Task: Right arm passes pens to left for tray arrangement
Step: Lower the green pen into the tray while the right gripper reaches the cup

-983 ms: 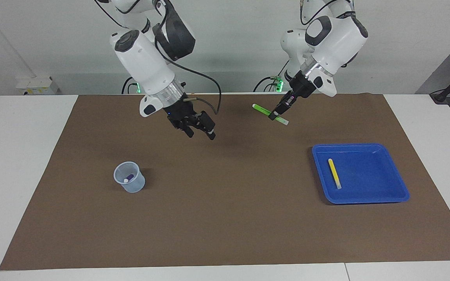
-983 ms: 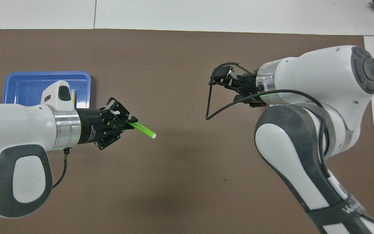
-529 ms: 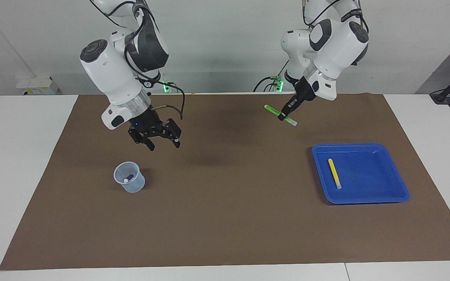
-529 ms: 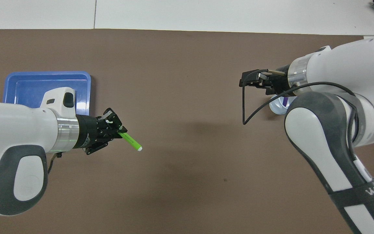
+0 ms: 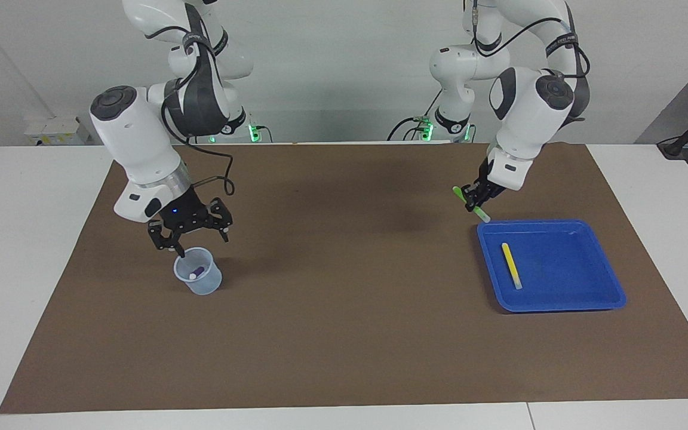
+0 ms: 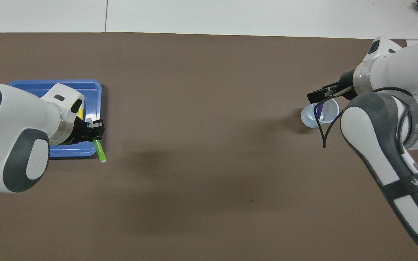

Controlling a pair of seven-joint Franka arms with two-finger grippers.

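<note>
My left gripper [image 5: 475, 200] is shut on the green pen [image 5: 481, 214], which slants down over the corner of the blue tray [image 5: 565, 263] nearest the robots. The overhead view shows this gripper [image 6: 94, 132] at the tray's [image 6: 42, 85] edge, the green pen [image 6: 100, 150] sticking out past the rim. A yellow pen [image 5: 511, 266] lies flat in the tray. My right gripper [image 5: 196, 242] hangs open just above a small translucent cup [image 5: 199, 279]. The purple pen [image 5: 198, 272] leans inside that cup [image 6: 312, 117].
A brown mat [image 5: 344, 286] covers most of the white table. The tray stands toward the left arm's end and the cup toward the right arm's end, with bare mat between them. The right arm's black cable [image 6: 321, 130] loops near the cup.
My left gripper carried the green pen down and over to the tray's corner, turning it steeper. My right gripper swung away from the middle and came down over the cup, staying open.
</note>
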